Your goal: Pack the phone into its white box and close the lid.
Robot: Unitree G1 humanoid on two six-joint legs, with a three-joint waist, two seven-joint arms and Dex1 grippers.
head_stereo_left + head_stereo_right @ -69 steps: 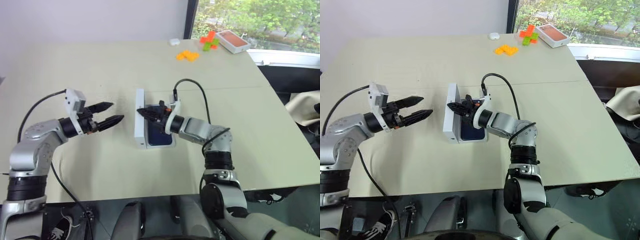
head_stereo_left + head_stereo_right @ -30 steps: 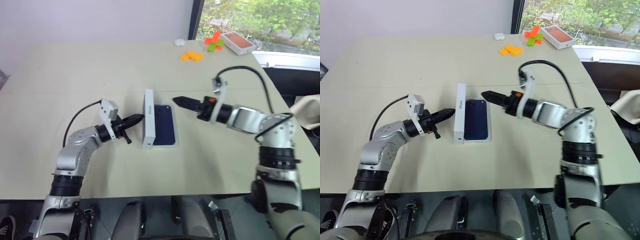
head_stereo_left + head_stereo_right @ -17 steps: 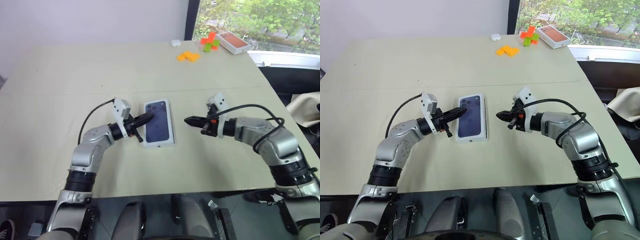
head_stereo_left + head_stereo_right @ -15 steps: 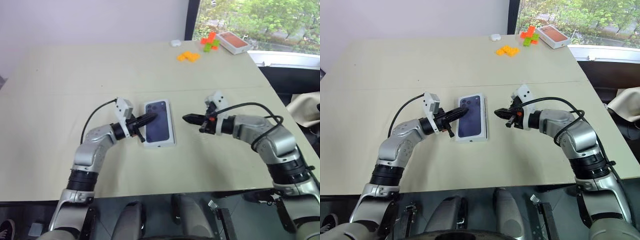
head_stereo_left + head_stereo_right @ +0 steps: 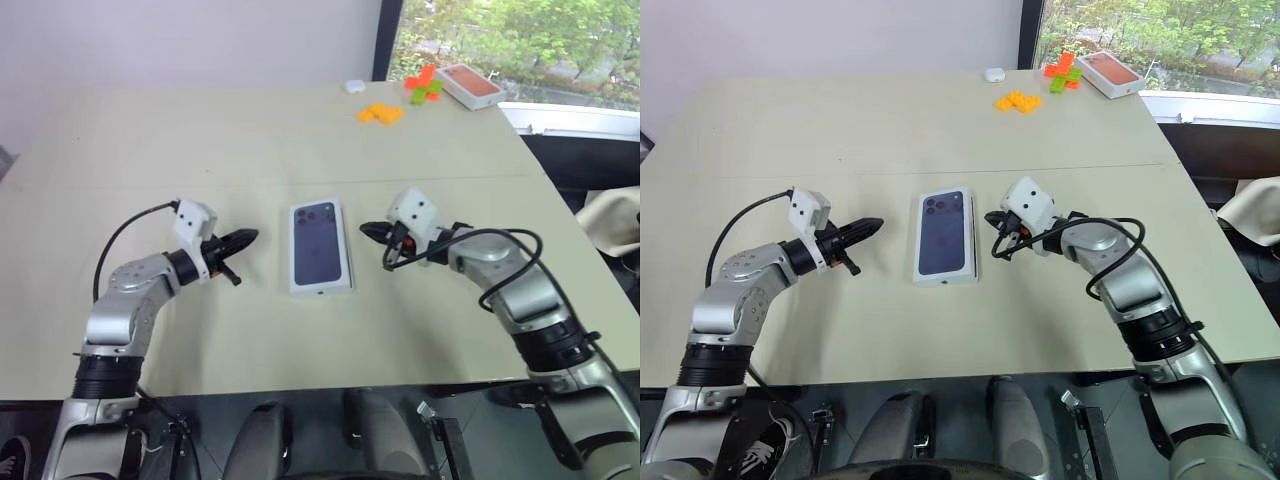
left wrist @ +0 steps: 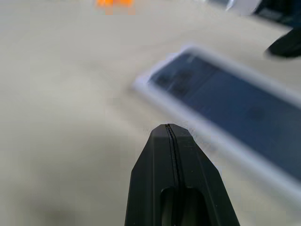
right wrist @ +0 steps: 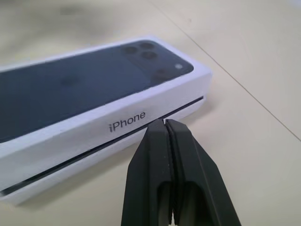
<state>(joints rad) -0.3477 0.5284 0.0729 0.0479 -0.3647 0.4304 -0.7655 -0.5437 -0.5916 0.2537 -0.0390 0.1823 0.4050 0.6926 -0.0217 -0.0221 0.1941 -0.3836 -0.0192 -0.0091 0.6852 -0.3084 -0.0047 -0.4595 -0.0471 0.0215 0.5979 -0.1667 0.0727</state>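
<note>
Now | lid (image 5: 321,246): flat white card rectangle, glossy dark print | left claw (image 5: 249,237), right claw (image 5: 366,229): pinched empty

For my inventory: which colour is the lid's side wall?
White lid wall with grey lettering, clearest in the right wrist view.

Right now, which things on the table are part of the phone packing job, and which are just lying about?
Part of the job:
- lid, on the white box, a dark seam left between them
- left gripper and right gripper, both shut

Lying about, far side of the table:
- orange-topped box
- orange and green blocks
- small white object
</note>
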